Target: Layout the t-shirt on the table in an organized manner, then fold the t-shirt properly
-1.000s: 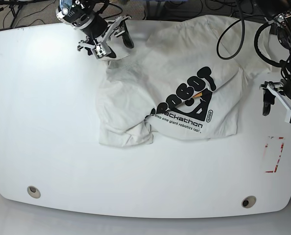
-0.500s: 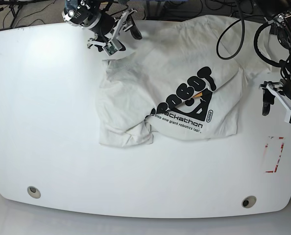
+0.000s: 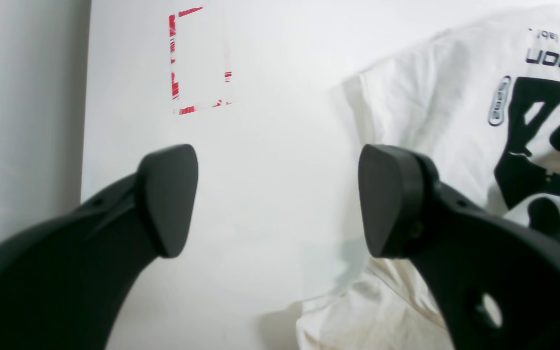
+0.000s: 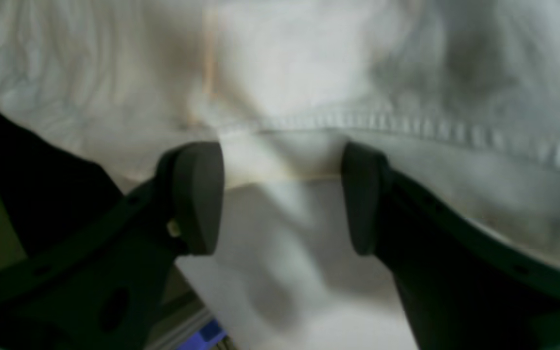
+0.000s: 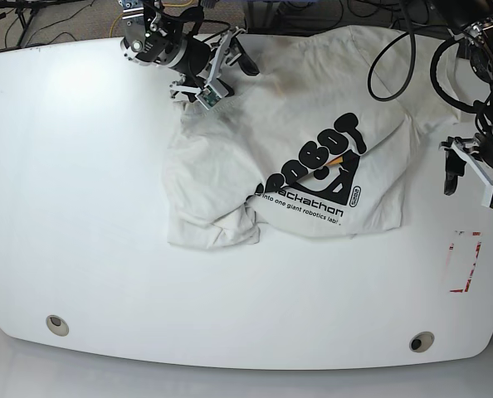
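Note:
The white t-shirt (image 5: 296, 141) lies crumpled on the table (image 5: 89, 207), its black lettering and orange graphic (image 5: 334, 162) facing up and its lower left bunched into folds. My right gripper (image 5: 227, 73) hovers open at the shirt's far left edge. In the right wrist view its fingers (image 4: 197, 194) straddle a stitched hem (image 4: 406, 126) of the shirt, blurred by motion, with nothing gripped. My left gripper (image 5: 472, 184) hangs open over bare table just right of the shirt. In the left wrist view the left gripper (image 3: 277, 199) has the t-shirt (image 3: 435, 112) beside its right finger.
Red tape marks (image 5: 465, 261) sit near the table's right edge, also seen as red tape marks (image 3: 197, 58) ahead of the left gripper. Two round holes (image 5: 57, 324) (image 5: 421, 342) lie near the front edge. Black cables (image 5: 396, 58) loop over the shirt's far right.
My right gripper has travelled right along the table's far edge, from beside the shirt onto its upper left edge. The left arm and the shirt have stayed put.

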You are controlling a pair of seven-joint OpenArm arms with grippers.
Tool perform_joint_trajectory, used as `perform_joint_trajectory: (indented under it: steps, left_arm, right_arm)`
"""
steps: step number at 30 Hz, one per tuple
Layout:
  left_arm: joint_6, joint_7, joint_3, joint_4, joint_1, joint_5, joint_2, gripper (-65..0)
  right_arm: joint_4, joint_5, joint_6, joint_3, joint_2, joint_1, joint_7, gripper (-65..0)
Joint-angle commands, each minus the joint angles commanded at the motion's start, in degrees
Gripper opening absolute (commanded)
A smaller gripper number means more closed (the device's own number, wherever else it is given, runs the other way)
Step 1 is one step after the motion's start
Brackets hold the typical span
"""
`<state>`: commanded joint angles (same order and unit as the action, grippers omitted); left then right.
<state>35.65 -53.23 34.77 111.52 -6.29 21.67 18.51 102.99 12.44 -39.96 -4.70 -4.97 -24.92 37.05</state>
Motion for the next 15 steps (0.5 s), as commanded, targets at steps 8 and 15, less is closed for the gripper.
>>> perform_joint_trajectory:
  steps: [8,15]
  left_arm:
    - [0.0,0.0,0.0,0.0,0.0,0.0,0.1,-16.5]
    - [0.0,0.0,0.0,0.0,0.0,0.0,0.0,-16.5]
  right_arm:
    - [-1.3,-0.4,0.09,-1.9,-0.2,1.7,-0.3,-27.7]
    - [-0.3,-3.2,0.09,-2.9,-0.4,1.7,-0.5,-27.7]
